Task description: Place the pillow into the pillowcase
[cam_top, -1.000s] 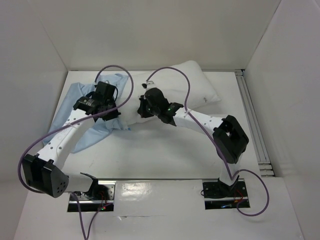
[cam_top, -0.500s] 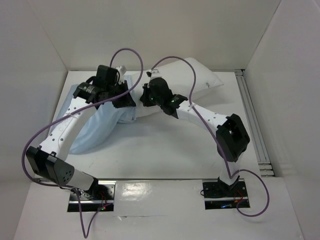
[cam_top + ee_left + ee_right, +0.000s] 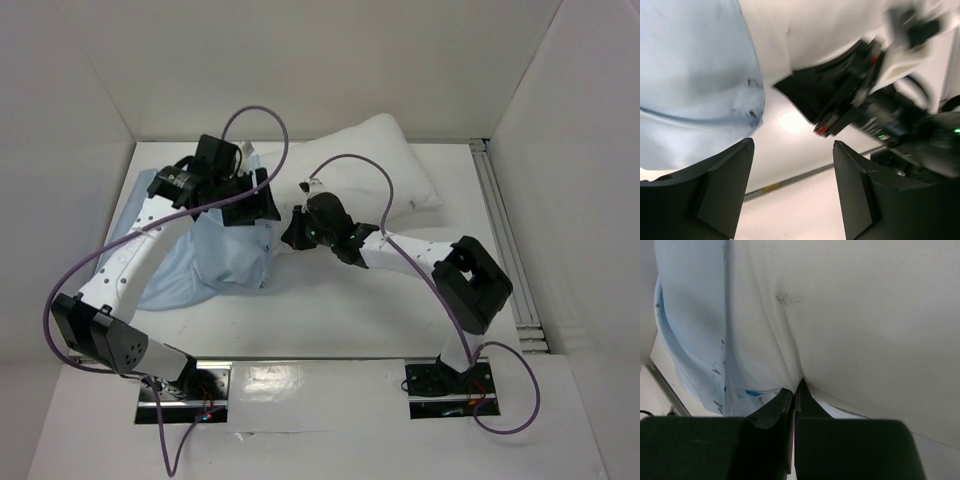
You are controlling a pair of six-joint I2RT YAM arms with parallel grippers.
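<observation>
The pillow (image 3: 385, 170) lies at the back of the desk (image 3: 330, 315), toward the right; its left end sits in the pillowcase (image 3: 215, 262), which spreads over the left side; the left claw (image 3: 252, 204) hangs above the pillowcase; the right claw (image 3: 293, 234) is at the pillow's front edge.

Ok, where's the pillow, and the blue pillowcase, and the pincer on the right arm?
pillow (image 3: 392, 165): top view, its plump white middle.
pillowcase (image 3: 228, 258): top view, the wrinkly blue middle.
right pincer (image 3: 796, 389): right wrist view, where its shut tips pinch white cloth.
</observation>
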